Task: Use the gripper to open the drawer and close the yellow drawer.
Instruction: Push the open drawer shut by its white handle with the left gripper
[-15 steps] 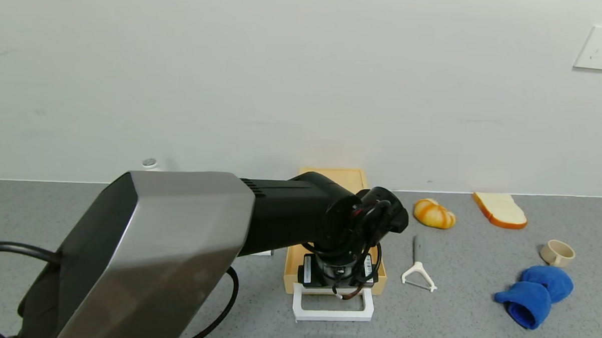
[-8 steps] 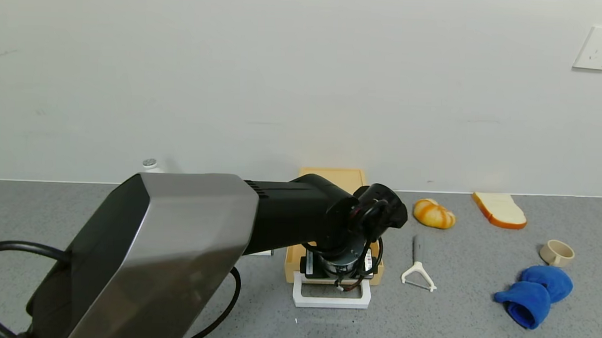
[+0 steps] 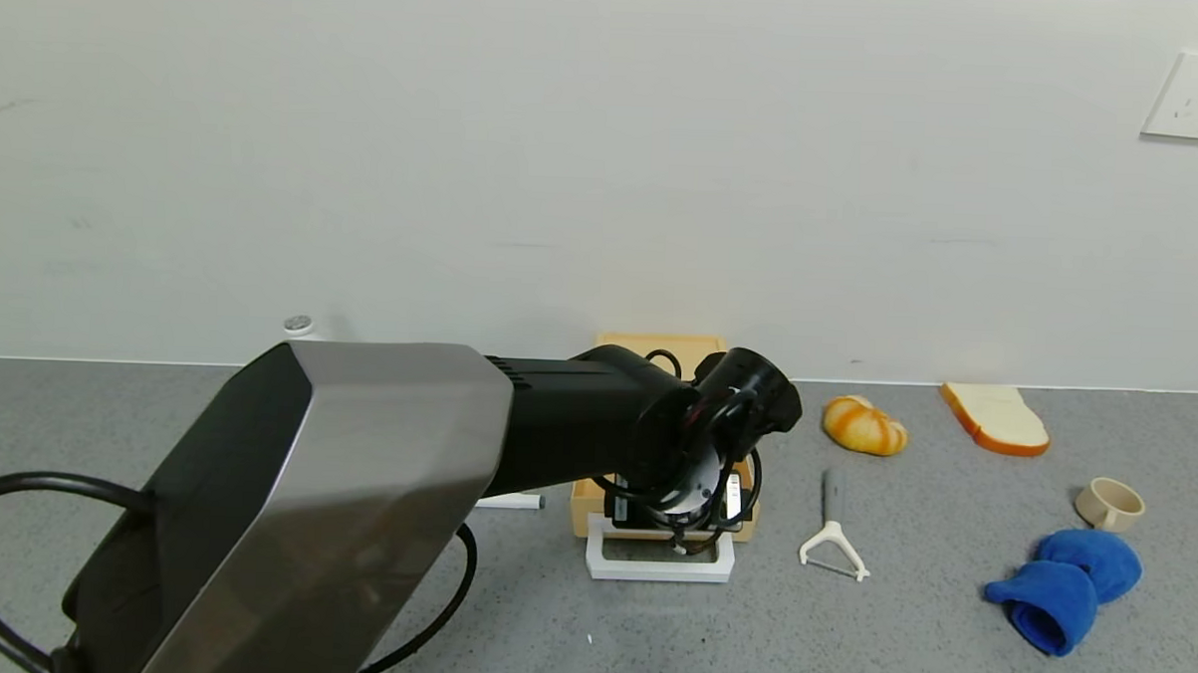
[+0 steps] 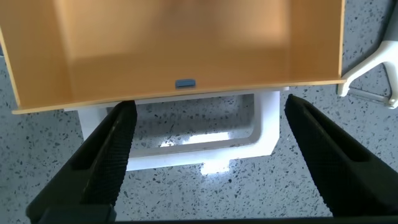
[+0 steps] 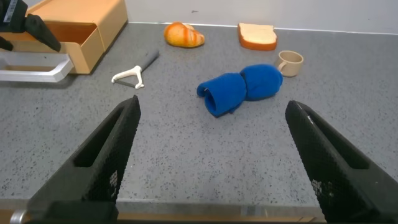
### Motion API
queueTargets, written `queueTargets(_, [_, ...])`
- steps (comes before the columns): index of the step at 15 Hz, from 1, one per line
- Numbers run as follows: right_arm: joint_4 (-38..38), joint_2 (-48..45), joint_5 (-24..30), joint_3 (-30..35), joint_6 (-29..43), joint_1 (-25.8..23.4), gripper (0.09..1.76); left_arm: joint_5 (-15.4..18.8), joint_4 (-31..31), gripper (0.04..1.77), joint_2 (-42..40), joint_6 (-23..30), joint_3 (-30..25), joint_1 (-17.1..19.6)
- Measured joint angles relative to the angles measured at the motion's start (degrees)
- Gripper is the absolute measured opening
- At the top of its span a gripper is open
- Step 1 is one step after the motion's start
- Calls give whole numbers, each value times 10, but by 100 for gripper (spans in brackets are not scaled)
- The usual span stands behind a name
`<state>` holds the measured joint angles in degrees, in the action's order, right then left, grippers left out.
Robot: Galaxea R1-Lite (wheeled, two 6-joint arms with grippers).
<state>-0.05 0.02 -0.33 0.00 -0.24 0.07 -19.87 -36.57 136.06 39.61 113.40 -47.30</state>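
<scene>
Yellow drawer (image 3: 658,351) sat at frame center against the wall, tray well out, white handle (image 3: 659,568) below; left gripper (image 4: 205,155) angled down over it, fingers spread, grasping nothing; right gripper (image 5: 208,162) open, idle.

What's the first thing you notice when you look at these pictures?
The big silver-and-black left arm fills the near left of the head view, its left gripper open around the white handle of the yellow drawer by the back wall. To the right on the grey counter lies a bright blue cloth beside a small cup.
</scene>
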Motion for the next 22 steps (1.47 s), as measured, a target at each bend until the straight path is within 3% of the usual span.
queueTargets(22, [0, 0, 0, 0, 0, 0, 171, 9, 197, 172, 31, -134, 0, 58])
